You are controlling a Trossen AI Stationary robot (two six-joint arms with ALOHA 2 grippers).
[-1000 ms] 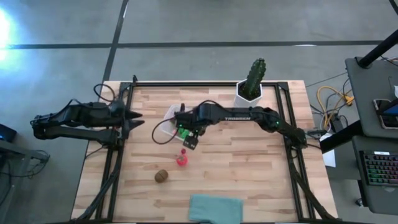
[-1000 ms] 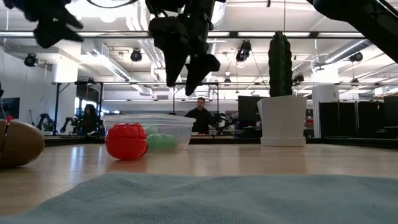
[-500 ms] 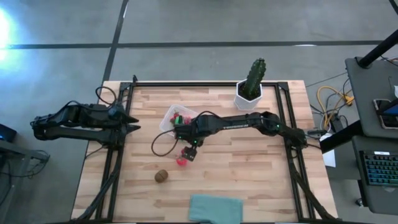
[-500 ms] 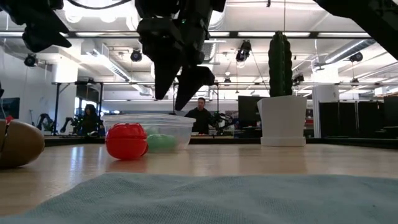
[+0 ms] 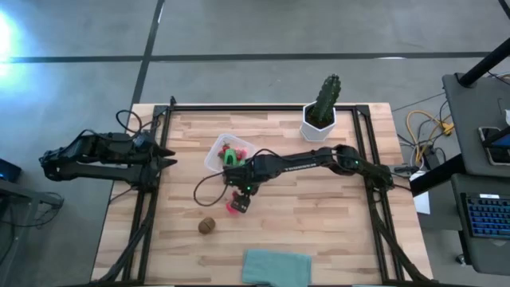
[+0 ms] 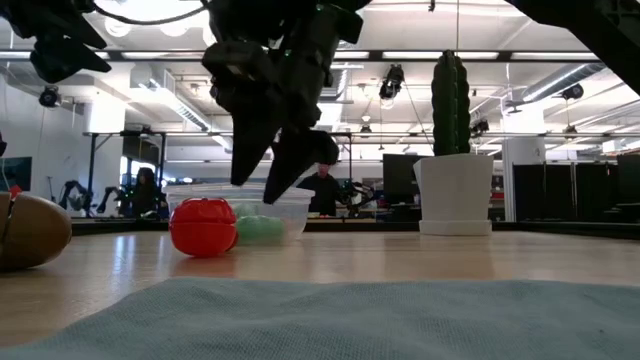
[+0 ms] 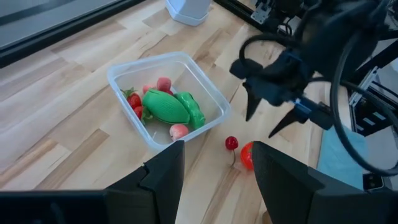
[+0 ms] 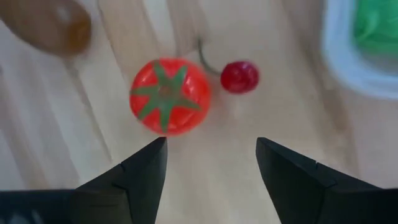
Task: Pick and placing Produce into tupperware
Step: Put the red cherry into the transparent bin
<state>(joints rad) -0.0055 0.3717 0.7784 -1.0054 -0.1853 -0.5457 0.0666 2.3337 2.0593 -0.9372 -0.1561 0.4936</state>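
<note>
Red and round, the tomato [image 8: 169, 96] lies on the wooden surface [image 5: 319, 207] near the tub [image 7: 168, 99], a cherry [image 8: 240, 76] just beside it. The right gripper [image 8: 211, 163] hangs above, fingers spread and empty; it is best centred over the tomato alone before being lowered. The left gripper [image 7: 214, 171] waits spread at the surface's edge.

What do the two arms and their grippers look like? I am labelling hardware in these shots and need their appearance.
Both arms are dark, nearly black, built of jointed segments. The right arm carries pale lettering along its long link and a small green light near its wrist. A black cable loops loosely from it over the table. The right gripper has two flat, dark, tapering fingers. The left gripper has the same dark pair, and cables trail by the left arm.
</note>
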